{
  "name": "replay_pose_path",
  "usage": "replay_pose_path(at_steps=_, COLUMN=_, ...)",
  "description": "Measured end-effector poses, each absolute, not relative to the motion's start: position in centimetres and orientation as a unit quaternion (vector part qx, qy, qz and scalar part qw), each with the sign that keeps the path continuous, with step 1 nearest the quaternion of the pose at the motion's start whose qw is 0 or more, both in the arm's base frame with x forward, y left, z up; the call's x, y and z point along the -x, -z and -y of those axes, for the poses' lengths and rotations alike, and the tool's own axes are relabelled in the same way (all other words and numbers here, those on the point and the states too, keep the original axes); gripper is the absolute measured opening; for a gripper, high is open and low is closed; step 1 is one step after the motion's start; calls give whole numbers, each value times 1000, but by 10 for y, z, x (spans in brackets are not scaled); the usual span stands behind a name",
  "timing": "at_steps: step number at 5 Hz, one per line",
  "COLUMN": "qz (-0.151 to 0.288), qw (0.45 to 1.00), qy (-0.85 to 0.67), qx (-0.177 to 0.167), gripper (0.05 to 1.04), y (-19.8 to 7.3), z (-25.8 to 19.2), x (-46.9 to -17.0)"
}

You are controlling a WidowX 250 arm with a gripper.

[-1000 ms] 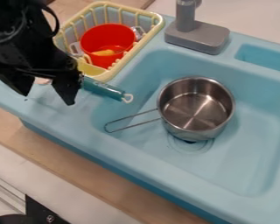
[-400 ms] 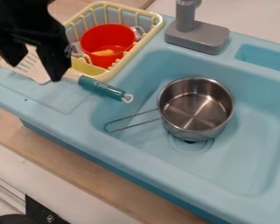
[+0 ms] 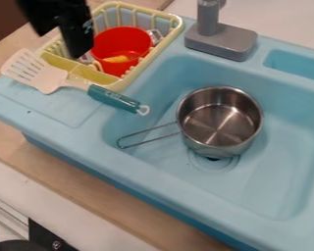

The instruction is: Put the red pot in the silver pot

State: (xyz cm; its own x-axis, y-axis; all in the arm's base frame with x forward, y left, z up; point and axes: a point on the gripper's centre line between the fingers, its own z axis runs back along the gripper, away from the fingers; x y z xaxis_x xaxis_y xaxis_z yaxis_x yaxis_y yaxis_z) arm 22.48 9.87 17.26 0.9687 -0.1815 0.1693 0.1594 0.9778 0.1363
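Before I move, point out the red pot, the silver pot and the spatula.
Red pot (image 3: pixel 106 43): camera view, on its inner wall.
Silver pot (image 3: pixel 220 119): camera view, on its inside bottom.
Spatula (image 3: pixel 114 98): camera view, on its teal handle.

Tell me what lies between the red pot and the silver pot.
In the camera view, going from the red pot to the silver pot, you cross the pale yellow rim of the dish rack, then the blue edge and inner wall of the sink.
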Motion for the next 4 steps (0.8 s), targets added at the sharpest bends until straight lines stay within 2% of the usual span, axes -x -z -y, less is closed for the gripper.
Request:
replay_pose_path(at_steps=2, qz=112, qw=974, qy=195, qx=-34, gripper=1001, y=-161, z=-112, x=-264)
replay_pose_path(at_steps=4, qz=130, qw=948, qy=289, qx=-35, gripper=1001, y=-144, z=-113, x=-281)
